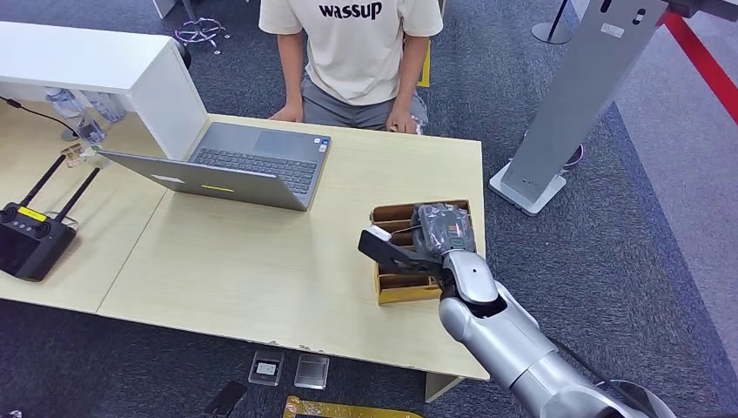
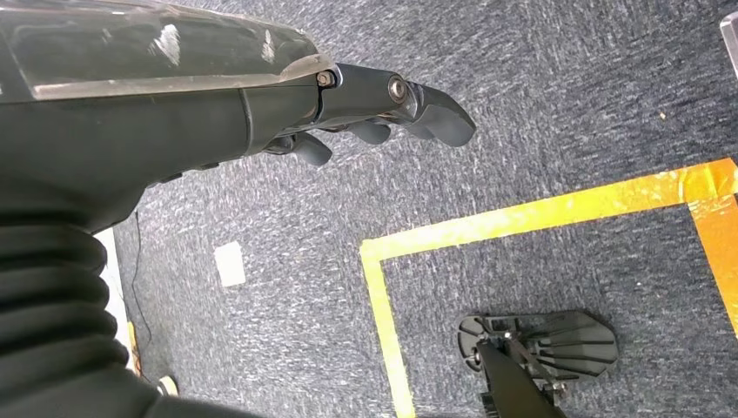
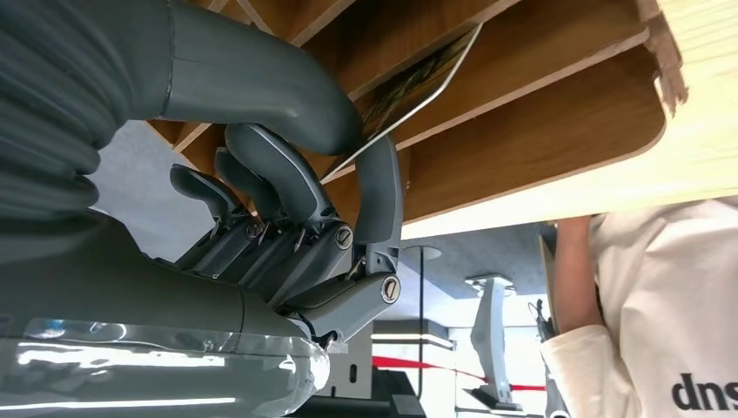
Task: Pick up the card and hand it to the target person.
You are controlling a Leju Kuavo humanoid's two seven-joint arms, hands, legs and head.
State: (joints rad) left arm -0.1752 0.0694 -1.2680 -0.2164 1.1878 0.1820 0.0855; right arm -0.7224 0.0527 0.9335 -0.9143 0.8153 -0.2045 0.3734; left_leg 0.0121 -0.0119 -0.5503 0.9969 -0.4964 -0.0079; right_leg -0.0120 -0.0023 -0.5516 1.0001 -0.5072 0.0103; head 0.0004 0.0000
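Pale wood made up the one large table point(image 1: 261, 270), which joined a second, lower tabletop point(image 1: 52, 174) at the robot's left. One person point(image 1: 352, 52) in a cream T-shirt stood at the far edge, both hands lowered just beyond it. One grey floor stand point(image 1: 574, 96) rose from the carpet to the right of the table. One open grey laptop point(image 1: 235, 165) lay on the far half of the table, its screen tilted back toward the robot. One black controller point(image 1: 30, 239) with two antennas sat on the lower tabletop. One brown wooden slotted holder point(image 1: 402, 292) sat near the table's right edge.

One silver right arm reached in over that holder, and the right hand point(image 1: 418, 244) was over its slots. Seen from the right wrist, the right hand had its thumb and one finger pinched on the edge of one card point(image 3: 418, 83), the other fingers curled beside them; the card was partly in a slot of the holder point(image 3: 540, 104), tilted.

By the left wrist picture, the left hand point(image 2: 374, 109) hung above the carpet with its fingers loosely apart and nothing in them, near one yellow tape outline point(image 2: 522, 218).

Two small clear square cases point(image 1: 287, 370) lay on the floor just beside the near table edge.
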